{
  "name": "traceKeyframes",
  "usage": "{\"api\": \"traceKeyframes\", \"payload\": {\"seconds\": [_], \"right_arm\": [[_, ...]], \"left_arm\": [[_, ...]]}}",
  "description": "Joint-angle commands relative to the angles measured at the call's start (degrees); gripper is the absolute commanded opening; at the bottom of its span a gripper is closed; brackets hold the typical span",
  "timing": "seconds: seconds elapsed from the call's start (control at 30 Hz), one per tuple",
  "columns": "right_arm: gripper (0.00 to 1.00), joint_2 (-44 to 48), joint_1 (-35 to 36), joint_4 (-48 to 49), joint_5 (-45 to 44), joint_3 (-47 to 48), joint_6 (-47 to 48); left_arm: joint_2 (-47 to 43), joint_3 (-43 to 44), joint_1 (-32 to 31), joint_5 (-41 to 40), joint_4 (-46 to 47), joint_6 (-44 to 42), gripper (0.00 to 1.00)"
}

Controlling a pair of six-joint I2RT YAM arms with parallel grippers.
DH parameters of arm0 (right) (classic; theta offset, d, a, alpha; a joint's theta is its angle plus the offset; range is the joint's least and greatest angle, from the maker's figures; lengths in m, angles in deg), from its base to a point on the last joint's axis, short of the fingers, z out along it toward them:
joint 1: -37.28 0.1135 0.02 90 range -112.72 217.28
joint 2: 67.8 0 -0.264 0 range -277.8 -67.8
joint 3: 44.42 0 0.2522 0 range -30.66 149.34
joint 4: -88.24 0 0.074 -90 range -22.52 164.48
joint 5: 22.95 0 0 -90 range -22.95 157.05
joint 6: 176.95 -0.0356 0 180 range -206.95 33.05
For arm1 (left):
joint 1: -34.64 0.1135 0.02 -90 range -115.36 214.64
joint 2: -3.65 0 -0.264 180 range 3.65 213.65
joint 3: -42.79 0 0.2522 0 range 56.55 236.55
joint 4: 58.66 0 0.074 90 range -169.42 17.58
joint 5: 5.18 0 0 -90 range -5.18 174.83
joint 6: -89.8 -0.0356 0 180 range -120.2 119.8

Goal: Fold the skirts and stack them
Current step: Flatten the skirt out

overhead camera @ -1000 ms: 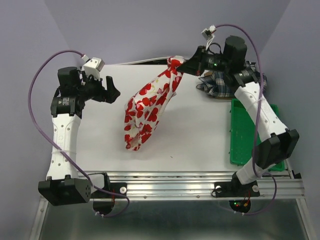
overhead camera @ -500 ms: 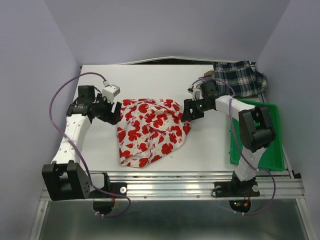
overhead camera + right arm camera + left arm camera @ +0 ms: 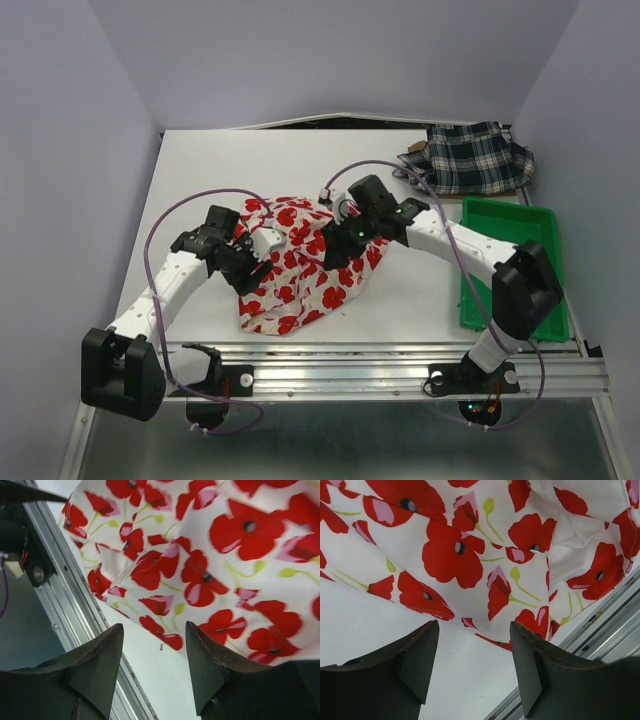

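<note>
The white skirt with red flowers point(image 3: 300, 270) lies crumpled on the table's near middle. My left gripper point(image 3: 257, 272) hangs over its left part and my right gripper point(image 3: 335, 254) over its right part. In the left wrist view the gripper point(image 3: 475, 647) is open over bare table, and the flowered skirt point(image 3: 470, 555) has its hem just past the fingertips. The right wrist view also shows an open gripper point(image 3: 152, 647) with nothing between its fingers, short of the flowered skirt point(image 3: 210, 565). The plaid skirt point(image 3: 480, 168) is bunched at the back right, with a tan edge point(image 3: 413, 149) beside it.
A green plastic tray point(image 3: 512, 262) stands at the right edge, beside the right arm's base. The aluminium rail point(image 3: 400, 362) runs along the table's near edge, close below the flowered skirt's hem; it also shows as the rail point(image 3: 605, 622) and rail point(image 3: 65, 605) in both wrist views.
The right gripper let go of the flowered skirt, which dropped from hanging at the back to lying on the table. Both arms swung in and forward over it.
</note>
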Motion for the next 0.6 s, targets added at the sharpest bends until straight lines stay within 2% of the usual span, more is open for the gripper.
{"api": "traceKeyframes", "payload": {"seconds": [0.0,0.13,0.2,0.37,0.5,0.57], "right_arm": [[0.58,-3.41,2.47,2.59,-1.98,-1.20,-3.94],[0.58,-7.38,4.14,4.80,-2.15,1.78,-7.10],[0.62,-8.52,5.54,5.59,-2.42,2.66,-8.07],[0.65,-11.25,6.08,8.05,-1.54,3.72,-8.95],[0.59,-12.40,6.08,8.75,-0.66,3.99,-7.12],[0.59,-11.26,6.60,10.07,-0.48,2.85,-4.41]], "left_arm": [[-2.25,-1.86,-0.82,-3.36,0.63,-2.20,0.68],[-3.22,-2.92,-0.82,-4.60,2.39,-0.45,0.68],[-3.04,-2.75,-0.82,-5.04,2.74,0.17,0.68],[-2.78,-2.22,-0.82,-4.17,2.48,0.70,0.68],[-1.64,-0.99,-0.82,-3.29,2.30,1.14,0.68],[-1.20,-0.20,-0.82,-3.11,2.13,1.23,0.68]]}}
